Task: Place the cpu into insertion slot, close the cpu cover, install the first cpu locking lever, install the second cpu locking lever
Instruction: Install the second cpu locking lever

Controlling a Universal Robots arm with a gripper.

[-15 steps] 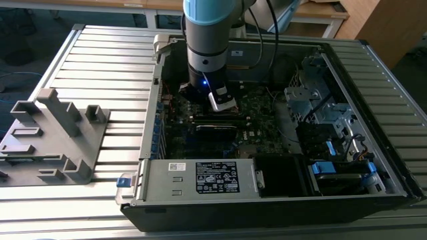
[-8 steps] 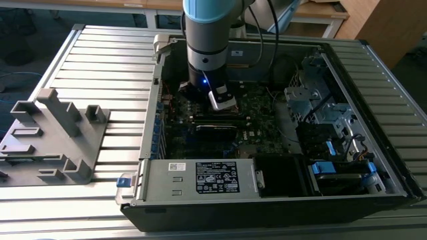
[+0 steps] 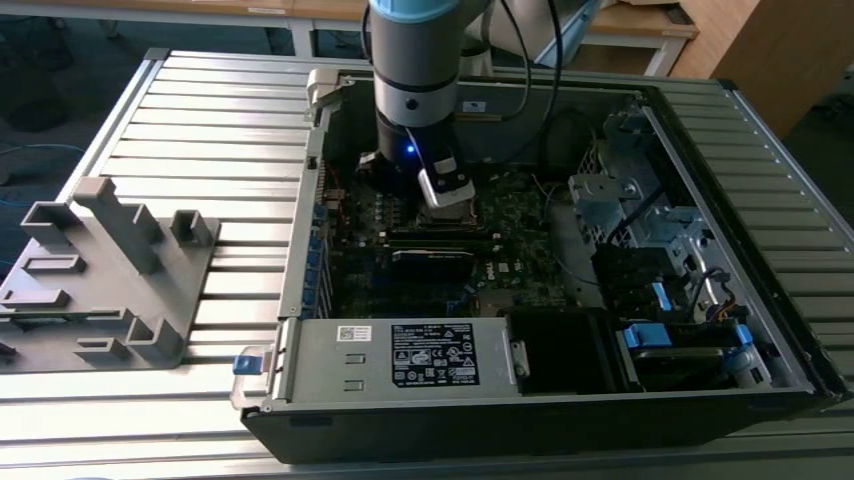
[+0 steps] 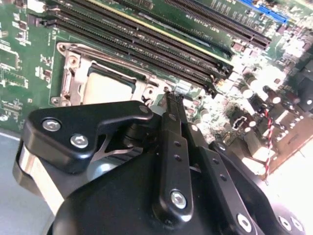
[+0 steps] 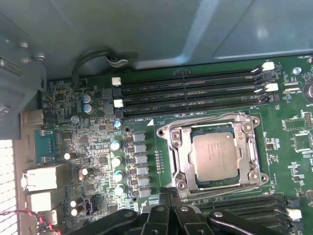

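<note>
The cpu (image 5: pixel 215 156) lies flat in the insertion slot (image 5: pixel 167 133), silver face up. The cpu cover (image 5: pixel 182 159), a silver frame, lies down around it with the chip showing through its window. My gripper (image 5: pixel 168 195) hovers just beside one edge of the socket, fingers (image 5: pixel 157 215) drawn together and shut with nothing between them. In the second wrist view the gripper (image 4: pixel 168 96) tips meet close to the corner of the cpu cover (image 4: pixel 73 78), with the cpu (image 4: pixel 105 89) beyond them. In the exterior view the gripper (image 3: pixel 445 196) reaches down into the case, right over the insertion slot (image 3: pixel 451 216).
Long black memory slots (image 5: pixel 190 93) run along both sides of the socket. The open case wall (image 3: pixel 307 200) and a drive cage (image 3: pixel 621 200) flank the board. A labelled power supply box (image 3: pixel 427 355) sits at the front. A grey fixture (image 3: pixel 100 270) stands outside at the exterior view's left.
</note>
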